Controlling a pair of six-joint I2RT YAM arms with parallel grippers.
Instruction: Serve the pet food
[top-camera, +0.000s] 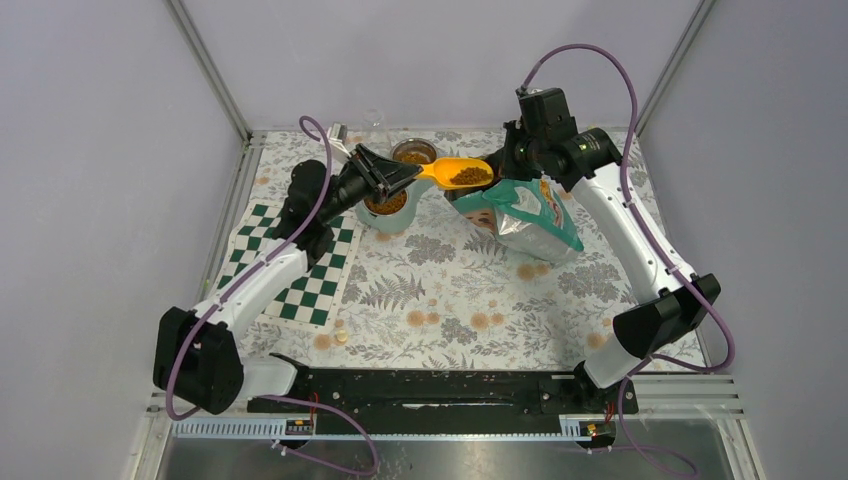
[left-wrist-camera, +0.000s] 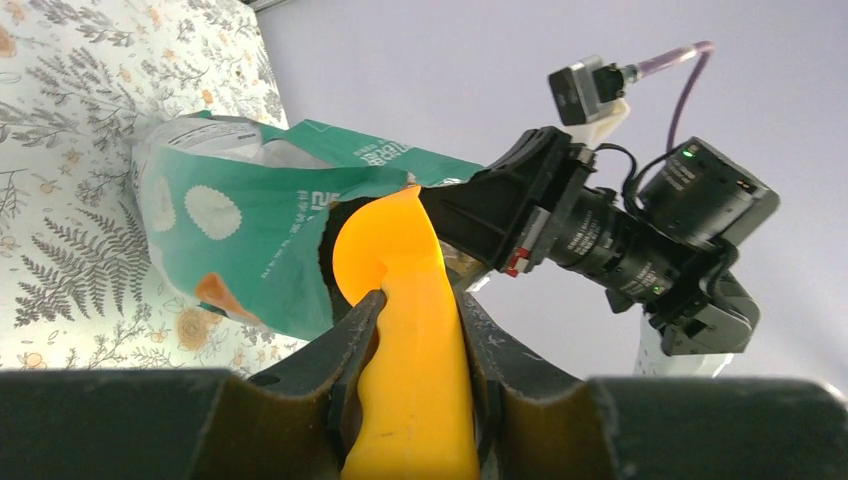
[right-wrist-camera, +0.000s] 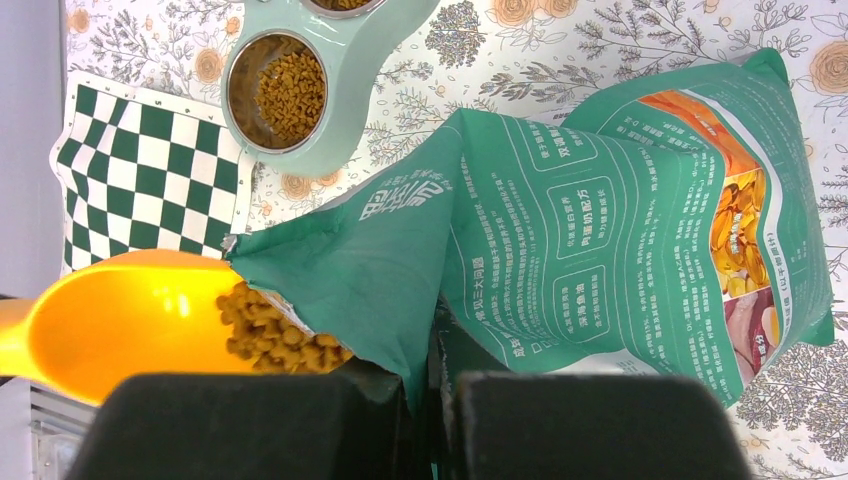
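The left gripper (left-wrist-camera: 415, 300) clamps the handle of the orange scoop (top-camera: 445, 170), whose cup holds pet food (right-wrist-camera: 275, 330) at the mouth of the pouch (right-wrist-camera: 600, 220), and the right gripper (right-wrist-camera: 440, 400) is closed on the pouch's top edge. I judge the scoop should come out level and tip only above the mint feeder (right-wrist-camera: 355, 100) near it. The pouch carries Chinese print in white boxes; no brand is readable to me.

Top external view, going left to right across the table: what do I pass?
checkered mat → left end effector → orange scoop → teal pouch
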